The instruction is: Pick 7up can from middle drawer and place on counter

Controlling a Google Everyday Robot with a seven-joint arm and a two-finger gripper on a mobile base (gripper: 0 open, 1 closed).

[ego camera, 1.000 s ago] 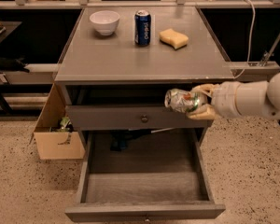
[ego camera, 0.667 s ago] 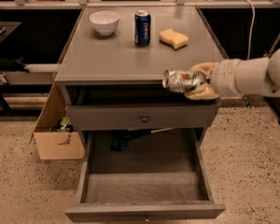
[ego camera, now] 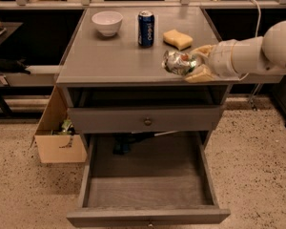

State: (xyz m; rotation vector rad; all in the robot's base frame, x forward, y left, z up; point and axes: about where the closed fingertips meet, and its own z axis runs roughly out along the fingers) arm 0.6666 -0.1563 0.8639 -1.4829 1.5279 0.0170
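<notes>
My gripper (ego camera: 193, 63) is shut on the 7up can (ego camera: 179, 62), a dented green, white and silver can held on its side. It hangs just above the counter (ego camera: 109, 56) near the front right edge. My white arm (ego camera: 250, 51) reaches in from the right. The middle drawer (ego camera: 148, 180) stands pulled out below, its grey floor bare.
On the counter stand a white bowl (ego camera: 107, 22), a taller dark blue can (ego camera: 146, 28) and a yellow sponge (ego camera: 178, 38) at the back. A shut drawer (ego camera: 143, 120) sits above the open one. A cardboard box (ego camera: 57, 137) stands on the floor at the left.
My gripper has lifted the 7up can from in front of the upper drawer up to counter height and a little to the left.
</notes>
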